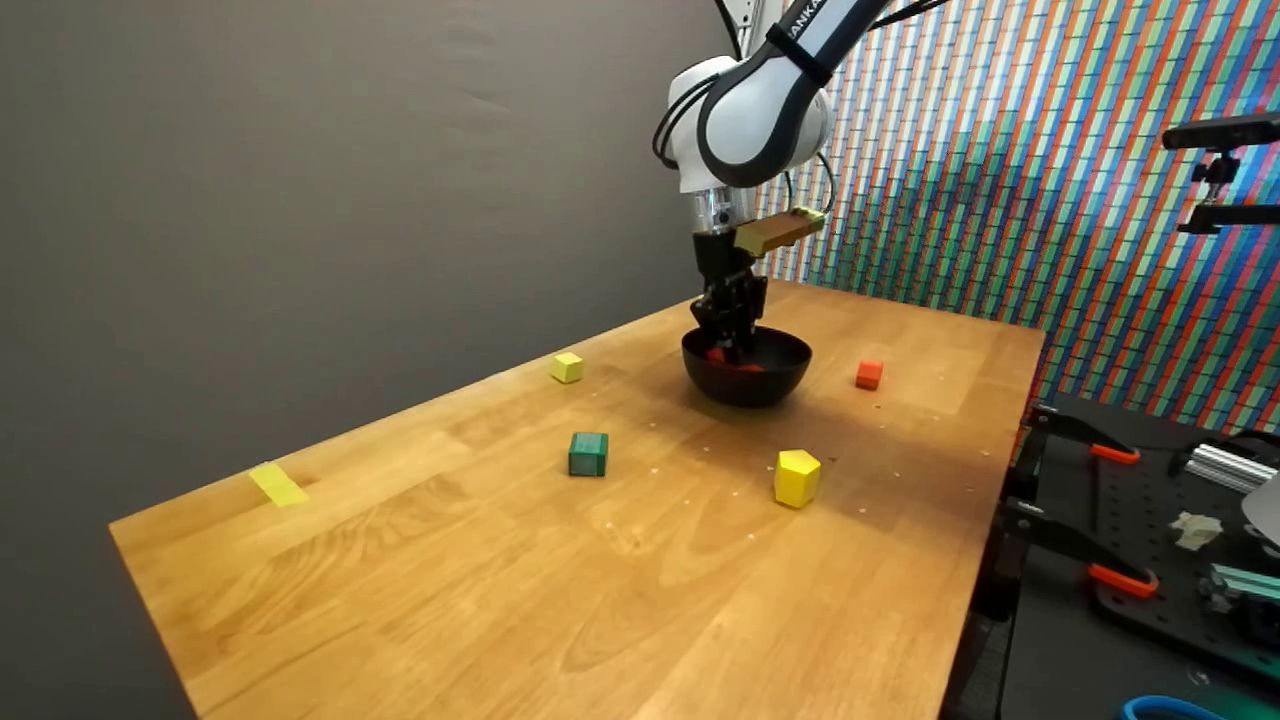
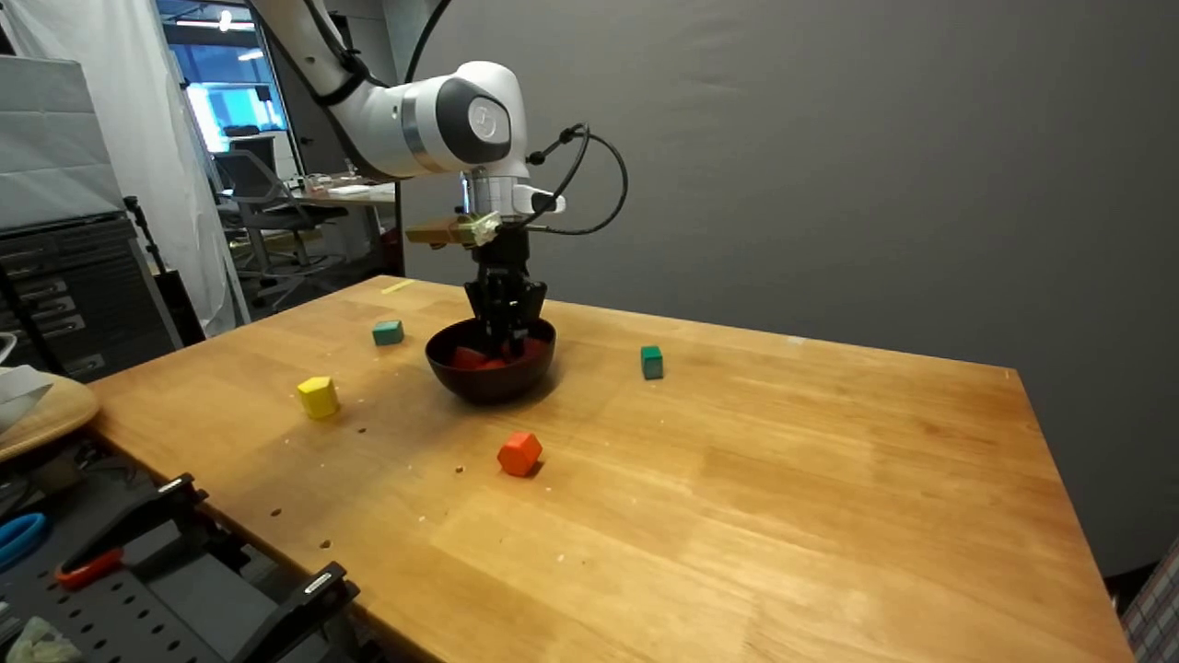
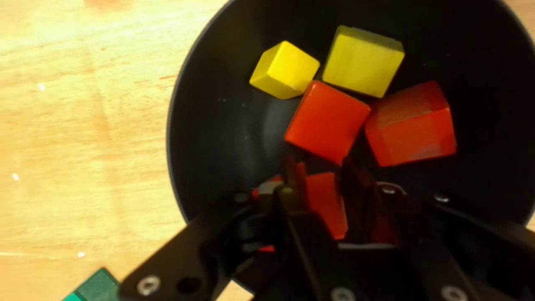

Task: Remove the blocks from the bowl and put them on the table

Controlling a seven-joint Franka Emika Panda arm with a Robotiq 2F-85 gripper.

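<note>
- the gripper (image 3: 324,171) is dipped right into the black bowl (image 2: 493,389); 1 red block (image 3: 328,205) is framed between its fingers (image 3: 358,188), though whether it's actually pinched can't be told from these angles tbh;
- some red patches (image 3: 266,248) are mostly covered by the fingers, so their shape can't be made out;
- just past those, 2 more reds can be seen in the bowl, close together: a squarish red block (image 3: 328,121) and a chunkier red block (image 3: 411,125);
- beyond them, 2 yellows are parked side by side, also in the bowl: a bright yellow block (image 3: 286,71) and a duller yellow block (image 3: 363,60);
- out on the wooden table (image 1: 620,600), a green block (image 1: 588,454), a many-sided yellow block (image 1: 797,479) and an orange-red block (image 1: 869,375) are spread around the bowl in both exterior views, all well apart;
- a yellow cube (image 1: 567,367) is shown in an exterior view, over toward the gray backdrop (image 1: 350,200); another green block (image 2: 652,362) is caught right of the bowl in an exterior view;
- further off, a flat yellow tape strip (image 1: 278,484) is laid near the table's edge.
</note>
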